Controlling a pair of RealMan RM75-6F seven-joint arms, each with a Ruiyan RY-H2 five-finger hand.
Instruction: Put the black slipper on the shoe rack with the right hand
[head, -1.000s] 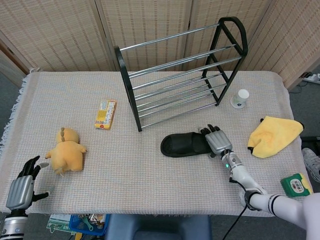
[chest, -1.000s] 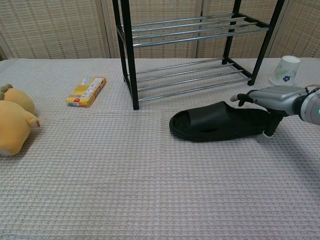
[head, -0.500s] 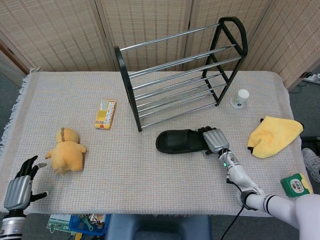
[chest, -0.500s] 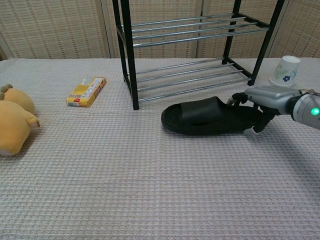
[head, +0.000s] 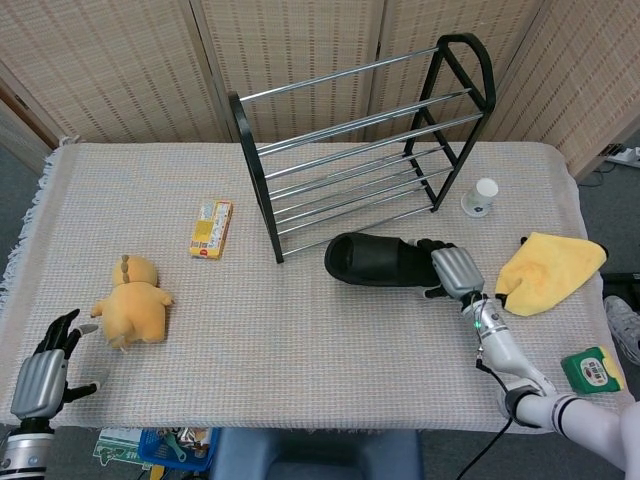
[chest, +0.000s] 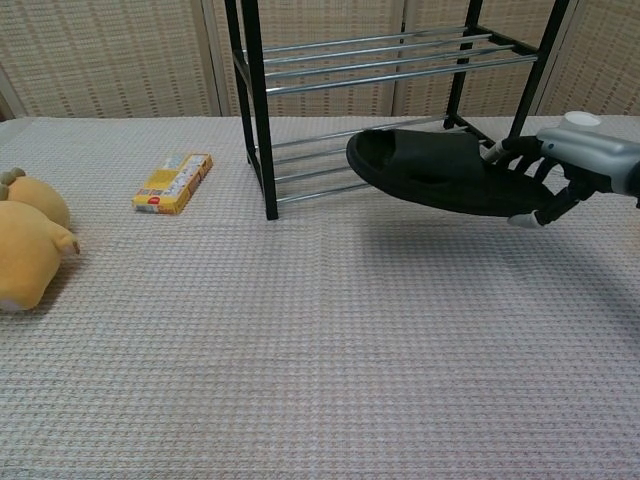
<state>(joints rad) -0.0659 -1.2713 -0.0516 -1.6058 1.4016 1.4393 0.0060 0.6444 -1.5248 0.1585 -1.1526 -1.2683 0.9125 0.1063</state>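
Just in front of the black-framed shoe rack w/ chrome rails (head: 350, 150), the black rubber slipper (chest: 435, 180) hangs clear of the table, heel gripped by the right hand (chest: 560, 175). Slipper runs left from the hand, long axis roughly left-right & tilted, toe pointing left toward the rack's lower rails, toe end near them. Left hand (head: 42, 375) sits far off at the near-left corner, fingers spread, holding nothing

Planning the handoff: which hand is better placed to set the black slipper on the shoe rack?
Right hand: it holds the black slipper in front of the shoe rack. Left hand sits at the table's near-left corner.
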